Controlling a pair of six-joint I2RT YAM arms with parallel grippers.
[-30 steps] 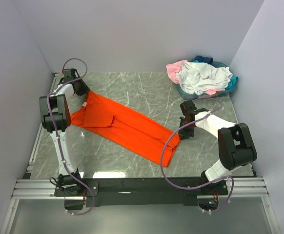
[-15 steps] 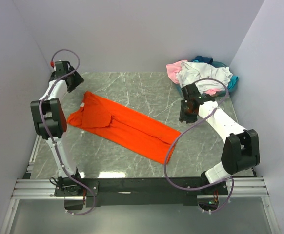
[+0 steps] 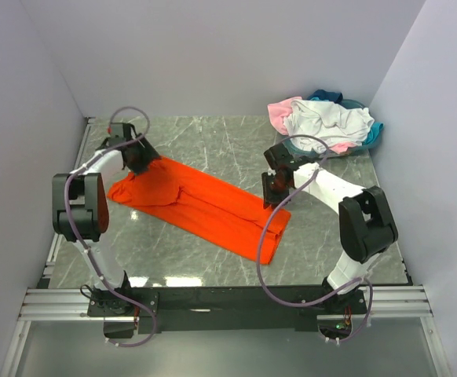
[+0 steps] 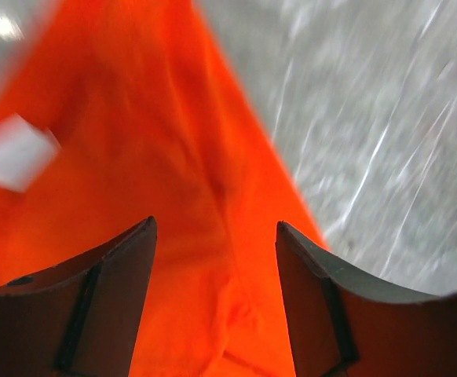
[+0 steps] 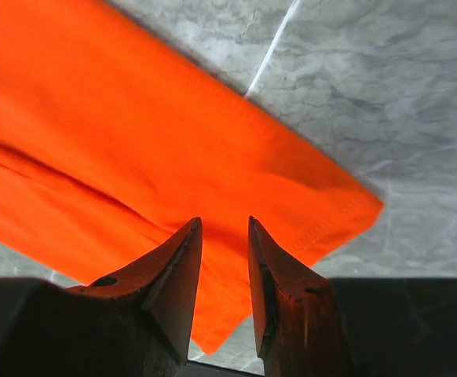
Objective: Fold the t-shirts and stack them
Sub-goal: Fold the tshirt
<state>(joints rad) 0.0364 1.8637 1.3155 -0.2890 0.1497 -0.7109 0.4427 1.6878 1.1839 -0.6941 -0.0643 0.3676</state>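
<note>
A bright orange t-shirt [image 3: 205,206], folded into a long strip, lies diagonally across the marble table. My left gripper [image 3: 140,159] hovers over its upper-left end. In the left wrist view the left gripper [image 4: 215,228] is open, with orange cloth [image 4: 158,141] and a white label [image 4: 12,161] beneath it and nothing clamped. My right gripper [image 3: 273,190] is over the strip's right end. In the right wrist view the right gripper [image 5: 224,224] shows a narrow gap above the hemmed corner [image 5: 330,212], holding nothing. More t-shirts, white [image 3: 323,122], pink [image 3: 280,112] and teal [image 3: 374,130], are heaped at the back right.
Grey walls close in the table [image 3: 213,145] on the left, back and right. A metal rail [image 3: 213,302] runs along the near edge by the arm bases. Purple cables loop from both arms.
Both grippers have opened and let go of the orange t-shirt. The left arm swung out to the back-left corner and came back over the shirt's end. The right gripper shifted left along the far edge.
</note>
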